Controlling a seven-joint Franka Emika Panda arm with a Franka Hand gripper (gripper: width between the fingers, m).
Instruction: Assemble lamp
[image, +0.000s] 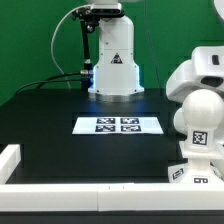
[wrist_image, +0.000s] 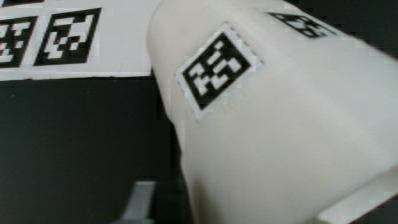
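Observation:
A large white tapered lamp part with square tags, seemingly the bulb (image: 198, 128), stands upright at the exterior view's right, just above the flared square base (image: 190, 172). The bulb is visible. The arm's wrist (image: 200, 72) hangs right over the bulb, which hides the fingers in that view. In the wrist view the bulb (wrist_image: 267, 110) fills most of the picture. My gripper (wrist_image: 263, 198) straddles it, and one finger (wrist_image: 143, 200) stands apart from its side with a dark gap between them. The jaws look open.
The marker board (image: 118, 124) lies mid-table and shows in the wrist view (wrist_image: 45, 40). The robot's pedestal (image: 112, 60) stands at the back. A low white wall (image: 10, 160) runs along the exterior view's left and front edges.

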